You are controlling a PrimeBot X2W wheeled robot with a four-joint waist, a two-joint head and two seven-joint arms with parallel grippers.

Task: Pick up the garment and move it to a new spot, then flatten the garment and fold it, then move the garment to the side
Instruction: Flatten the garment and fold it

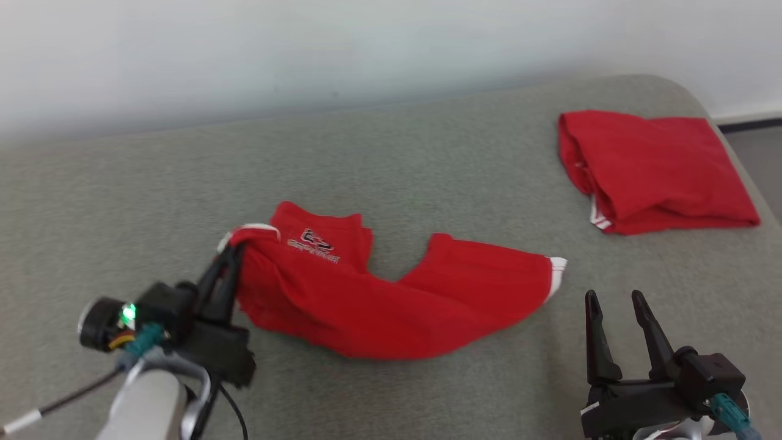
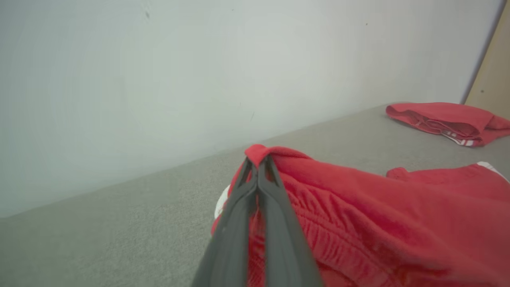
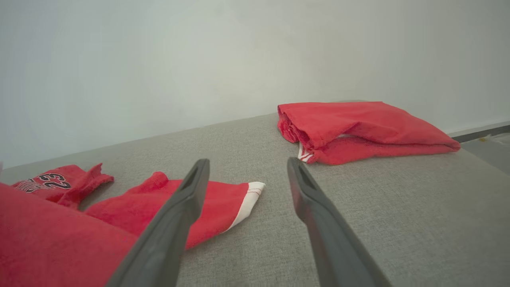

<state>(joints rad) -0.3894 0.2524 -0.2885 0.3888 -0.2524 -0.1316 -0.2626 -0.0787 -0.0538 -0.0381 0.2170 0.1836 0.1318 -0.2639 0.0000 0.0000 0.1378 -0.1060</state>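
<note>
Red jersey shorts with white trim [image 1: 379,299] lie crumpled at the front middle of the grey fabric-covered tabletop [image 1: 427,153], with one corner lifted.

The left fingers [image 1: 225,275] are closed tight on that raised white-edged left corner. The rest of the cloth trails to the right, and its white-hemmed leg end lies near the right fingers [image 1: 594,336], which stand wide apart with nothing between them. A folded red garment [image 1: 654,171] sits well apart by the rounded far right corner, close to the right edge. Bare grey surface spreads to the left and along the far edge below the pale wall [image 1: 305,49].
</note>
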